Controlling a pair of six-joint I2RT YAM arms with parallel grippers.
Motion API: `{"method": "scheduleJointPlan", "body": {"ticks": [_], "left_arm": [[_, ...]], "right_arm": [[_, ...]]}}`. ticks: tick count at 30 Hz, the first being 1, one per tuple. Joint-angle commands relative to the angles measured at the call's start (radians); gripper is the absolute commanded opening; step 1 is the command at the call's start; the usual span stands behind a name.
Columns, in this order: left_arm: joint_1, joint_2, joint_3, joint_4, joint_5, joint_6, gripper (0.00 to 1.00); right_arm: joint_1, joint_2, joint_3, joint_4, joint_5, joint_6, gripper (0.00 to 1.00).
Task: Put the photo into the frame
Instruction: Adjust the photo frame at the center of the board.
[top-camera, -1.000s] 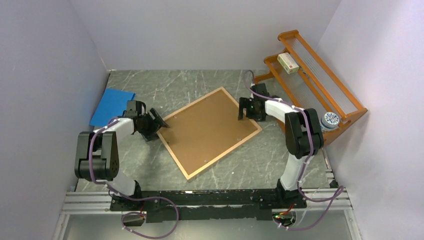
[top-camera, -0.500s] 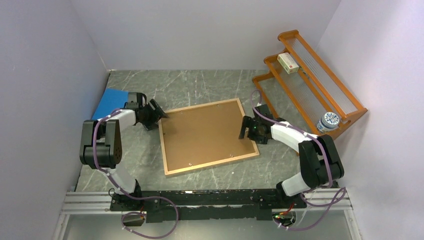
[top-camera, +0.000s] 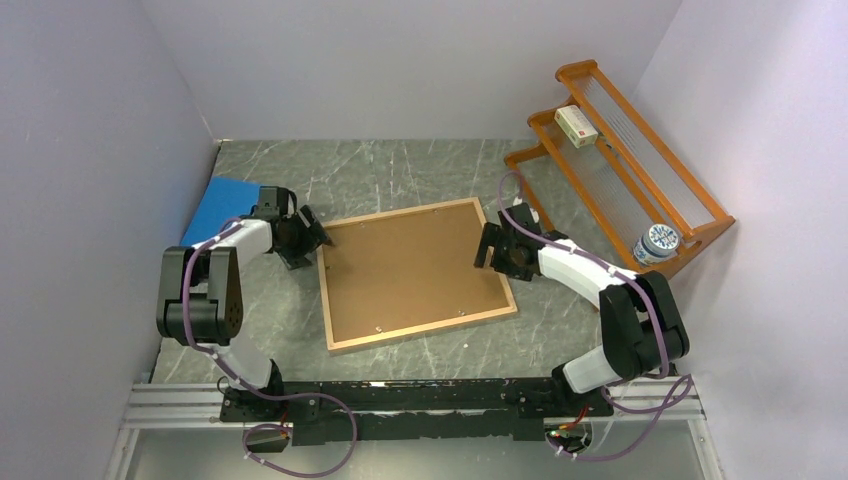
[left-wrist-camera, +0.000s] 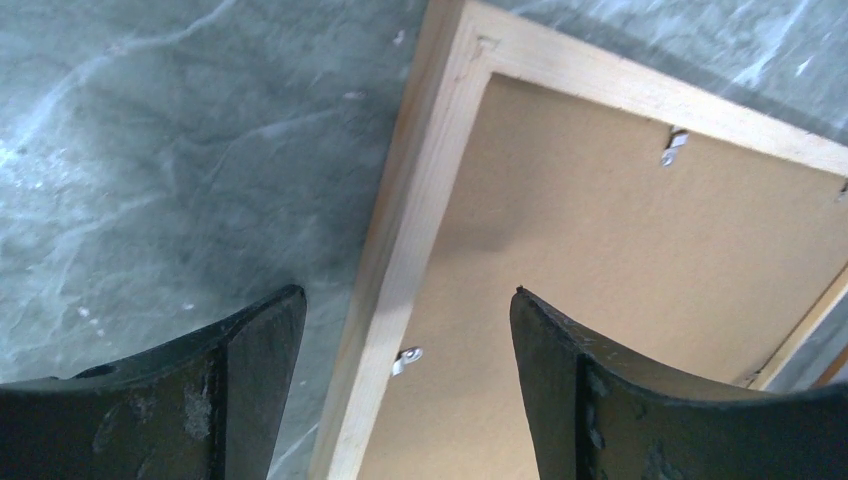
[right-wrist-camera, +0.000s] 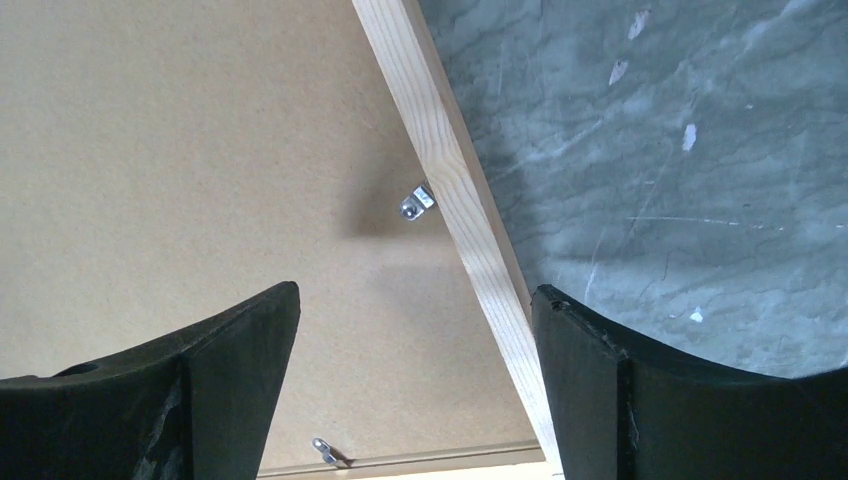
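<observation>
The large rectangular frame (left-wrist-camera: 405, 230) with a narrow light wooden border lies face down near the middle of the grey marbled tabletop (top-camera: 400, 170), its brown hardboard backing panel (top-camera: 410, 270) facing up under small metal clips. The left end effector (left-wrist-camera: 408, 296) is open, its fingers straddling the frame's left rail. The right end effector (right-wrist-camera: 415, 290) is open too, astride the right rail. A plain blue sheet (top-camera: 225, 200) lies at the far left, and an orange slatted wooden rack (top-camera: 620, 130) stands at the far right.
</observation>
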Motion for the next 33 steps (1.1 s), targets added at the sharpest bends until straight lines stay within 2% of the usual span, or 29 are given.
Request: {"method": "scheduleJointPlan", "body": {"ticks": [1,8,11,15,17,20,24,28,33], "left_arm": [[-0.001,-0.051,-0.01,-0.062,-0.047,0.031,0.8],[0.001,-0.017,0.088,-0.058,-0.034,0.063,0.8],[0.003,0.016,0.142,-0.021,0.006,0.106,0.79],[0.001,0.082,0.249,0.021,0.026,0.203,0.79],[0.002,0.134,0.309,0.044,0.08,0.258,0.79],[0.001,0.239,0.413,0.047,0.22,0.327,0.78],[0.0,0.369,0.527,0.008,0.345,0.345,0.76],[0.0,0.425,0.533,0.024,0.399,0.327,0.75],[0.001,0.419,0.473,0.035,0.454,0.312,0.74]], "right_arm": [[0.003,-0.04,0.041,-0.009,0.055,0.001,0.89],[0.003,-0.122,0.006,-0.008,0.03,-0.009,0.89],[0.004,-0.181,-0.02,-0.004,-0.072,-0.022,0.89],[0.011,-0.245,-0.073,0.008,-0.302,-0.015,0.86],[0.048,-0.265,-0.099,0.0,-0.387,-0.014,0.84],[0.185,-0.267,-0.085,-0.105,-0.392,-0.067,0.84],[0.313,-0.28,-0.119,-0.135,-0.441,-0.046,0.85],[0.342,-0.296,-0.183,-0.089,-0.472,0.005,0.85],[0.345,-0.203,-0.19,-0.055,-0.391,0.037,0.85]]}}
